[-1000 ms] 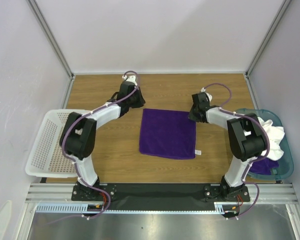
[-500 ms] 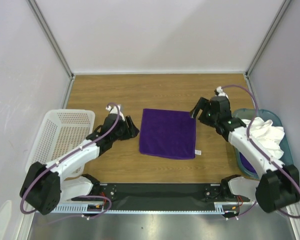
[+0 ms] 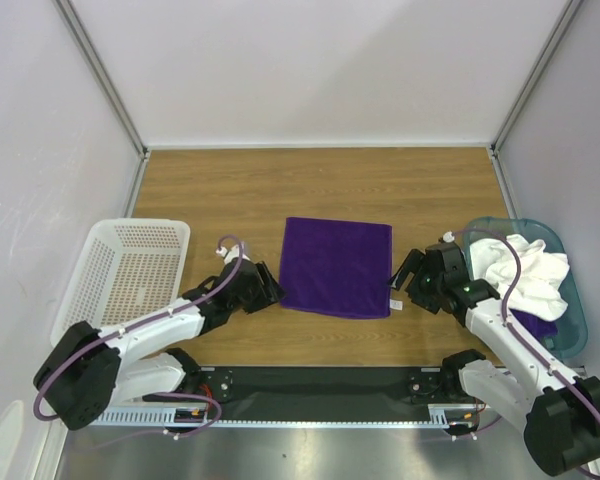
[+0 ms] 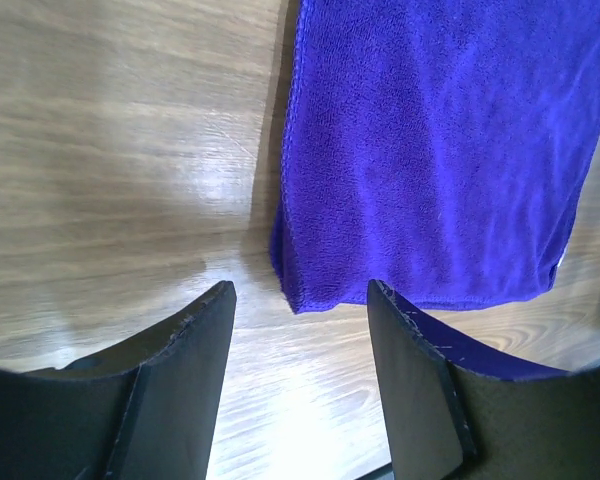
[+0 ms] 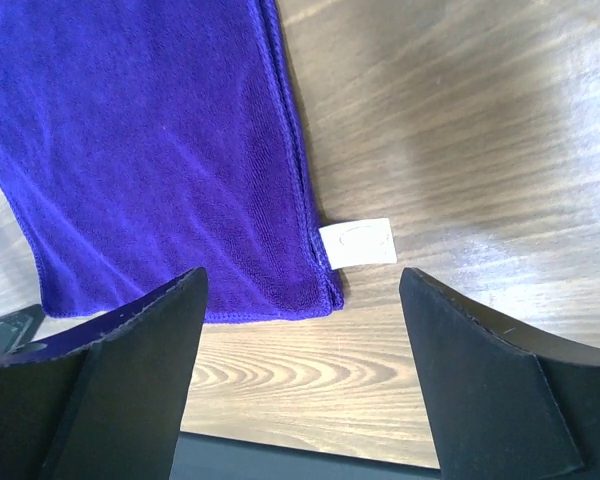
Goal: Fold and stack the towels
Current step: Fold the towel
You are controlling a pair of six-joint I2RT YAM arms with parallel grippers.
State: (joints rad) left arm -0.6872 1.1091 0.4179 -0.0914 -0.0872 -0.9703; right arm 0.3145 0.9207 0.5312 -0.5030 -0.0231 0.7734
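**Purple towel flat at worktop centre; both sets of fingers apart and empty**

One purple towel [image 3: 336, 267], plush, roughly square, lies flat on the wood-grain worktop [image 3: 230, 190]; its edges show layers; a small white tag [image 5: 357, 243] juts from its near right corner. Left fingers [image 4: 180, 380] are apart, with the near left corner between them; right fingers [image 5: 140, 350] are apart, flanking the tag corner. One white towel [image 3: 525, 270] is heaped in the teal bin [image 3: 577, 310]; one further purple cloth [image 3: 535, 328] lies beneath, mostly hidden. One perforated white basket [image 3: 120, 280] stands at left.

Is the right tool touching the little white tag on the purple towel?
Apart. The right wrist view shows the white tag lying between the spread fingers of the right tool, clear of both.
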